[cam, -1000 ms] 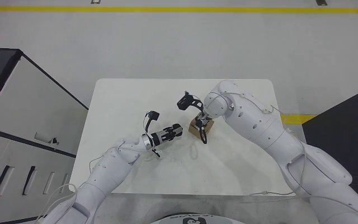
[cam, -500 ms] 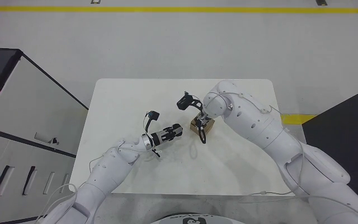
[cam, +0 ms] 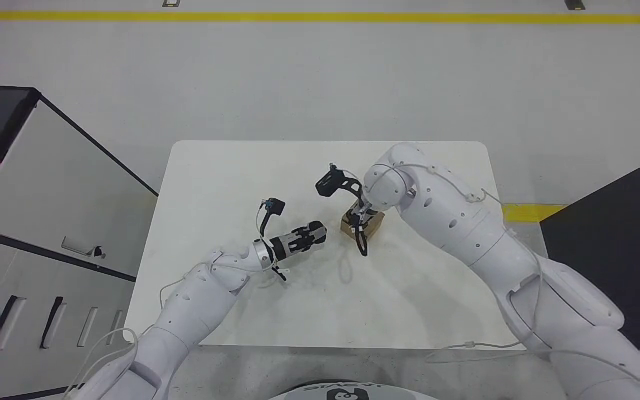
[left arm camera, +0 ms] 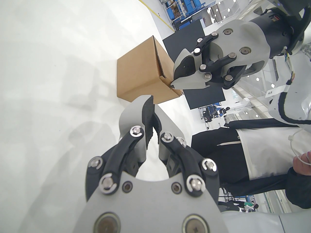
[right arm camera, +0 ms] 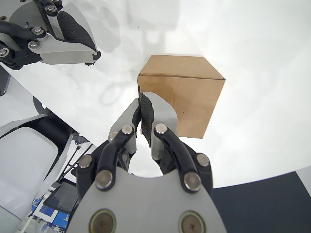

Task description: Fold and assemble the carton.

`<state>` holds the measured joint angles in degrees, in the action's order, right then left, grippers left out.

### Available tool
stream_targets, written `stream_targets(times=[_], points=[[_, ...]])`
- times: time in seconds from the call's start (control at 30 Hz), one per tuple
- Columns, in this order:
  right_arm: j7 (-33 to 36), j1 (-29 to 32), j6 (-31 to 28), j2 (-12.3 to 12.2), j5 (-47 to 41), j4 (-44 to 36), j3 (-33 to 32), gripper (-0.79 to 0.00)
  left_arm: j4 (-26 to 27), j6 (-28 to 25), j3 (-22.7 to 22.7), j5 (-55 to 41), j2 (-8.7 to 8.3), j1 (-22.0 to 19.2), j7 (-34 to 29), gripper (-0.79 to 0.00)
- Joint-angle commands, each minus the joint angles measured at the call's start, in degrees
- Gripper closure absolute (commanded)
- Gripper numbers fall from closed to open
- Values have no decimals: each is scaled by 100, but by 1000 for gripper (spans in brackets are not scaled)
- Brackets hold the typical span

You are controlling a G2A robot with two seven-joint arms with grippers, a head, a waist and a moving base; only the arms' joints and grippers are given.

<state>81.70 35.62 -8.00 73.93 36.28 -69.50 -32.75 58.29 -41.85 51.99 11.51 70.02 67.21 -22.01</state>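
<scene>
A small brown carton (cam: 361, 225) stands closed up as a box near the middle of the white table (cam: 430, 300). My right gripper (right arm camera: 142, 96) comes down on it from above and is shut on the edge of one side wall (right arm camera: 179, 103). The left wrist view shows that gripper (left arm camera: 172, 84) pinching the carton (left arm camera: 138, 78) at its upper corner. My left gripper (cam: 319, 234) lies low over the table a short way from the carton, apart from it. Its fingers (left arm camera: 145, 112) are shut with nothing between them.
The carton is the one thing standing on the table. A grey cabinet (cam: 60, 210) stands off the table's left side. A dark floor panel (cam: 590, 220) lies beyond its right edge.
</scene>
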Motion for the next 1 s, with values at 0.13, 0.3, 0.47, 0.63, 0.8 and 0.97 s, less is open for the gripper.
stream_targets(times=[0.13, 0.3, 0.47, 0.63, 0.8, 0.97], points=[[-19, -20, -45, 37, -85, 147, 0, 0, 0, 0, 0, 0, 0, 0, 0, 0], [-39, -36, -100, 61, -194, 234, -26, 0, 0, 0, 0, 0, 0, 0, 0, 0], [-98, -75, -134, 62, -216, 253, -96, 0, 0, 0, 0, 0, 0, 0, 0, 0], [-124, -53, -134, 51, -197, 217, -143, 0, 0, 0, 0, 0, 0, 0, 0, 0], [-85, -19, -158, 55, -216, 274, -142, 0, 0, 0, 0, 0, 0, 0, 0, 0], [-73, -21, -183, 78, -239, 366, -116, 0, 0, 0, 0, 0, 0, 0, 0, 0]])
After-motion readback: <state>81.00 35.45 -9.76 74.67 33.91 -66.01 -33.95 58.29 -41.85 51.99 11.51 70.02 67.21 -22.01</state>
